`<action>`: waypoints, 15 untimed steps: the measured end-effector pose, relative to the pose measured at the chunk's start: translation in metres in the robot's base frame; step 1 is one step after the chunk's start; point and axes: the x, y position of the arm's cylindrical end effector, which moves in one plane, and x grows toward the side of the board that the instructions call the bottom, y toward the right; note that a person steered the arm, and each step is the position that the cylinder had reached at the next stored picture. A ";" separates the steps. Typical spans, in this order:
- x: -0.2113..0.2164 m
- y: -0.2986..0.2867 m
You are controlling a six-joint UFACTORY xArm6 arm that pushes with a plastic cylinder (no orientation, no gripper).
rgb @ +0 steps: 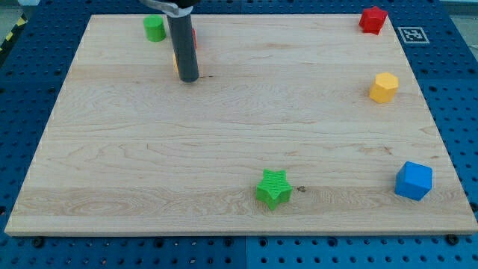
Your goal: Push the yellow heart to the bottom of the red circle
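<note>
My tip [188,78] rests on the wooden board [239,142] near the view's top left. The rod hides most of two blocks behind it. A thin red edge, the red circle [194,34], shows just right of the rod. A thin yellow-orange sliver, the yellow heart [175,61], shows at the rod's left edge, below the red one. The tip is right next to the yellow sliver; I cannot tell whether they touch.
A green block [154,28] sits left of the rod at the top. A red block [373,19] is at the top right, a yellow hexagon [384,87] below it, a blue block [413,181] at the bottom right, a green star [274,187] at bottom centre.
</note>
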 end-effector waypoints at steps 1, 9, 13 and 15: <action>-0.013 -0.020; -0.025 0.023; -0.033 -0.035; -0.041 -0.059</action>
